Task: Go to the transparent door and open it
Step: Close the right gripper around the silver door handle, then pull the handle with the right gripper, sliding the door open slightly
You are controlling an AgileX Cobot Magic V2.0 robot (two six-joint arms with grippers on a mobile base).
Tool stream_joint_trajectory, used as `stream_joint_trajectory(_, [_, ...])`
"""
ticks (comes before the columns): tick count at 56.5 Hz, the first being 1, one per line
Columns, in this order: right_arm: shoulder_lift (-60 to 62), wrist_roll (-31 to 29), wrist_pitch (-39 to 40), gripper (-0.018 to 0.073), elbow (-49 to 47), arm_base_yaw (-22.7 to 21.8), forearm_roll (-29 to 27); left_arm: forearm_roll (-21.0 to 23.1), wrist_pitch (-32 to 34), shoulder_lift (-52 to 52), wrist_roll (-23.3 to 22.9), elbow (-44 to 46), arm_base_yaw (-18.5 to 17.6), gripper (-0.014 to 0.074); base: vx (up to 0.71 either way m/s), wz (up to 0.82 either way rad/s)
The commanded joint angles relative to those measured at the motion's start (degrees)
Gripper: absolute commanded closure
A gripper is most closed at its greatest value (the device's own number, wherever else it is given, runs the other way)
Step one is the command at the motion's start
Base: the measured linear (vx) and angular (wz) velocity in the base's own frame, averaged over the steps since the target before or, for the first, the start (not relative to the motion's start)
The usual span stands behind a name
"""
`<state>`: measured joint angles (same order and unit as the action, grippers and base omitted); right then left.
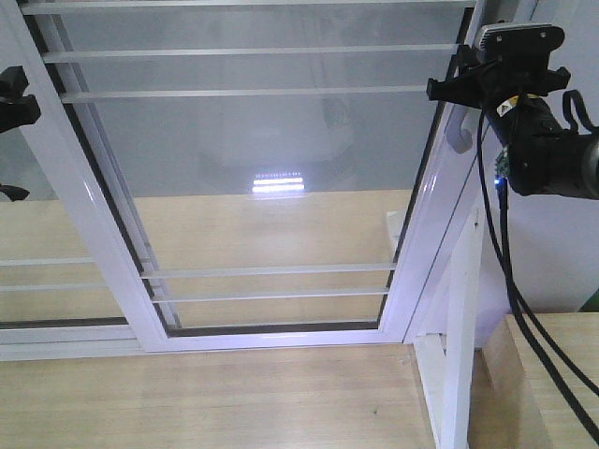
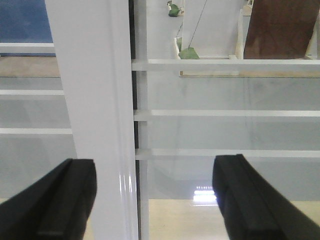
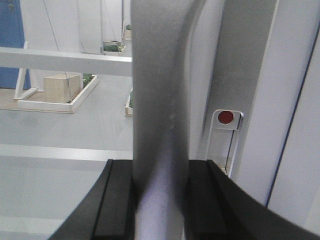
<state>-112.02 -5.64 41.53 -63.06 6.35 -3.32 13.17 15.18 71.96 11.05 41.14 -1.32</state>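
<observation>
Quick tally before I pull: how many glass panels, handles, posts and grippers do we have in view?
Glass panels: 2, the transparent door and the handleless panel
Handles: 1, the pull handle
Posts: 1, the jamb post
Grippers: 2, the left gripper and the right gripper
Total: 6

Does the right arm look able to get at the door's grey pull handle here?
Likely yes: the right gripper has its fingers against both sides of the grey pull handle, with nothing between them.
</observation>
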Motion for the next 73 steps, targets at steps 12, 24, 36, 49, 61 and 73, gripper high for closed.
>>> stream_joint_trajectory(12, [3.1,0.8,5.0,0.0565,-1.8,4.3,6.7,0.2,3.2,-1.4,0.0,2.1,0.1,0.001,0.0,0.0])
stream_joint_trajectory(24, [3.1,0.4,3.7,0.0565,-1.8,8.0,7.2,0.2,1.6,-1.4,0.0,2.1,0.1,0.001,0.0,0.0])
stream_joint_trajectory(36, [3.1,0.5,3.6,0.0565,-1.8,9.7,8.0,0.2,1.7,-1.4,0.0,2.1,0.1,0.001,0.0,0.0])
stream_joint_trajectory(49, [3.1,0.5,3.8,0.0565,-1.8,11.5,9.1,0.2,1.7,-1.4,0.0,2.1,0.1,0.001,0.0,0.0])
stream_joint_trajectory(61, [3.1,0.5,4.4,0.0565,-1.8,13.7,9.4,0.2,1.7,-1.4,0.0,2.1,0.1,0.001,0.0,0.01])
stream_joint_trajectory(73, [3.1,0.6,4.6,0.0565,-1.8,15.4,10.7,0.2,1.7,-1.4,0.0,2.1,0.1,0.001,0.0,0.01])
